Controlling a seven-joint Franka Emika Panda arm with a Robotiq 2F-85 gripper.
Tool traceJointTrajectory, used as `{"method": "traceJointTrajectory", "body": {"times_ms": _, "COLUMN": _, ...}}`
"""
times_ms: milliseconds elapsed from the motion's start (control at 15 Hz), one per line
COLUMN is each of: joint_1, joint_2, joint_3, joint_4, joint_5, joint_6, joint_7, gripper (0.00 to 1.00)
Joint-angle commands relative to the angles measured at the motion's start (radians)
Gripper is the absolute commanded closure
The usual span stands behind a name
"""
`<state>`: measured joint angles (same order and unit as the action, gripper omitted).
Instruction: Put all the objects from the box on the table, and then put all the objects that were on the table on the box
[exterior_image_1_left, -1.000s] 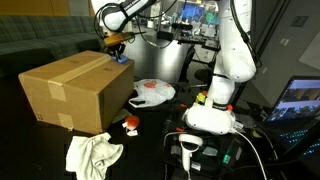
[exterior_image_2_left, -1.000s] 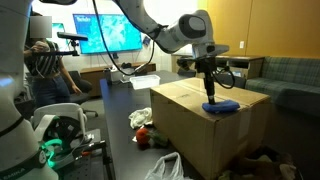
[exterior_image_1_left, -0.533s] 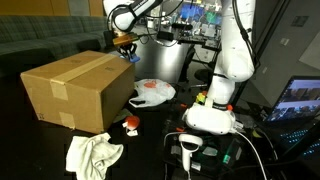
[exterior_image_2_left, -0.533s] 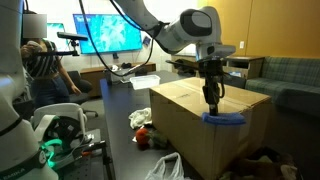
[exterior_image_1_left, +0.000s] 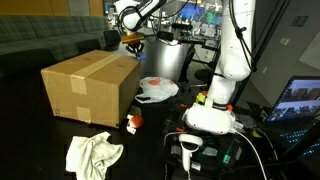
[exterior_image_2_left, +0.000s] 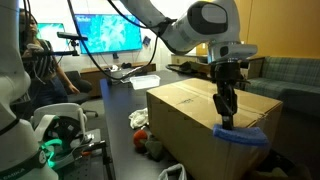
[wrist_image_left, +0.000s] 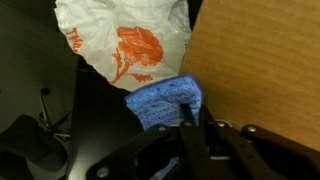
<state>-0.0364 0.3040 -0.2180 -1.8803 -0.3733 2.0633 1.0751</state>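
Observation:
The box (exterior_image_1_left: 88, 85) (exterior_image_2_left: 190, 110) (wrist_image_left: 262, 70) is large brown cardboard and stands on the dark table (exterior_image_1_left: 35, 150). My gripper (exterior_image_1_left: 133, 46) (exterior_image_2_left: 224, 118) (wrist_image_left: 190, 122) is shut on a blue sponge (exterior_image_2_left: 246, 136) (wrist_image_left: 162, 102). In an exterior view the sponge hangs at the box's top edge. In the wrist view it sits beside the box wall, just over a white plastic bag with an orange print (wrist_image_left: 125, 40) (exterior_image_1_left: 158, 89).
A crumpled white cloth (exterior_image_1_left: 92, 152) lies on the table in front of the box. A small red object (exterior_image_1_left: 131, 122) sits by the box corner. The robot base (exterior_image_1_left: 214, 112) and cables stand to the side. A laptop screen (exterior_image_1_left: 300, 100) glows at the edge.
My gripper has carried the blue sponge across the box top to its edge near the bag. The box has slid toward the bag and the robot base.

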Motion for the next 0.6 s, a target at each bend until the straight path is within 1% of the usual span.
{"method": "traceJointTrajectory", "body": {"times_ms": 0, "joint_1": -0.034, "joint_2": 0.028, "joint_3": 0.010, "joint_4": -0.020, "joint_5": 0.026, "joint_6": 0.112, "joint_7": -0.039, "gripper": 0.90}}
{"method": "traceJointTrajectory", "body": {"times_ms": 267, "joint_1": -0.019, "joint_2": 0.042, "joint_3": 0.047, "joint_4": -0.017, "joint_5": 0.056, "joint_6": 0.183, "joint_7": -0.111, "gripper": 0.90}}
{"method": "traceJointTrajectory", "body": {"times_ms": 400, "joint_1": -0.007, "joint_2": 0.042, "joint_3": 0.065, "joint_4": -0.014, "joint_5": 0.070, "joint_6": 0.183, "joint_7": -0.131, "gripper": 0.90}}
{"method": "traceJointTrajectory", "body": {"times_ms": 533, "joint_1": 0.003, "joint_2": 0.036, "joint_3": 0.084, "joint_4": -0.008, "joint_5": 0.109, "joint_6": 0.171, "joint_7": -0.123, "gripper": 0.90}}
